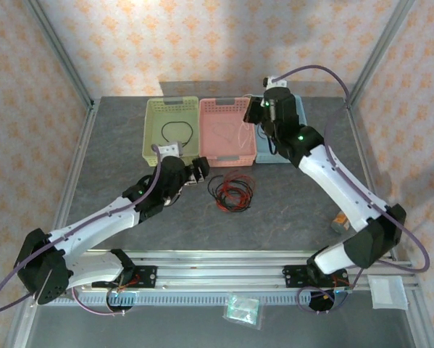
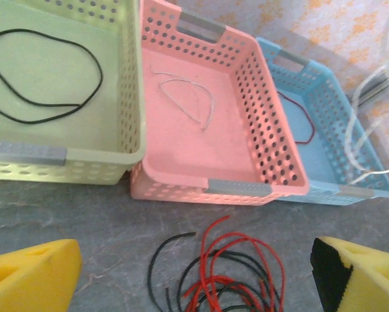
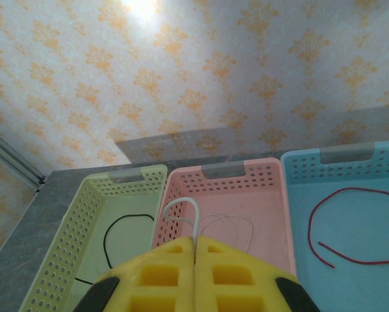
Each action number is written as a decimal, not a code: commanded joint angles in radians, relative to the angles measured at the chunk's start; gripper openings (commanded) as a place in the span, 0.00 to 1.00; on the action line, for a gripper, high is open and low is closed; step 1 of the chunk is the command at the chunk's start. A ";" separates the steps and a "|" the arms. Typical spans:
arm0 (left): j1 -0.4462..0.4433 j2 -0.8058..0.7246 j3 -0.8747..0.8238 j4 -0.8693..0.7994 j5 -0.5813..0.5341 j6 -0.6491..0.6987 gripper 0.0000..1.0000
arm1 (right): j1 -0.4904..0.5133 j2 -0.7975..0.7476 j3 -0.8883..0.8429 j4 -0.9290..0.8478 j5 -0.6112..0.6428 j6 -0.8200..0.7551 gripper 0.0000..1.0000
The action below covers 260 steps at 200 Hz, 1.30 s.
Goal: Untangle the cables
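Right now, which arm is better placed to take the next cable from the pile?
Left. The left hand is open, facing the red and black pile. The right hand is shut on a white cable by the pink basket.

Bright, even overhead light, a glare spot on the wallpaper [image 3: 141, 8], soft shadows, wrist views slightly blurred.

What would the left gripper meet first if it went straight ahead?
Most likely the tangle of red and black cables, lying on the table just ahead of the left gripper; the pink basket stands beyond it. Depth is hard to judge.
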 commanded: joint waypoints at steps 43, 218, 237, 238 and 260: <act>0.110 0.150 0.076 0.264 0.279 -0.067 0.93 | -0.042 0.204 0.173 0.033 -0.080 0.064 0.00; 0.244 0.322 0.165 0.186 0.282 -0.005 0.93 | -0.053 0.679 0.462 -0.212 -0.148 0.158 0.39; 0.242 0.324 0.163 0.167 0.270 0.006 0.94 | -0.053 0.667 0.451 -0.200 -0.140 0.153 0.44; 0.242 0.324 0.163 0.166 0.270 0.007 0.94 | -0.053 0.666 0.451 -0.200 -0.140 0.152 0.44; 0.237 0.332 0.164 0.138 0.246 0.020 0.94 | -0.053 0.664 0.461 -0.207 -0.142 0.147 0.46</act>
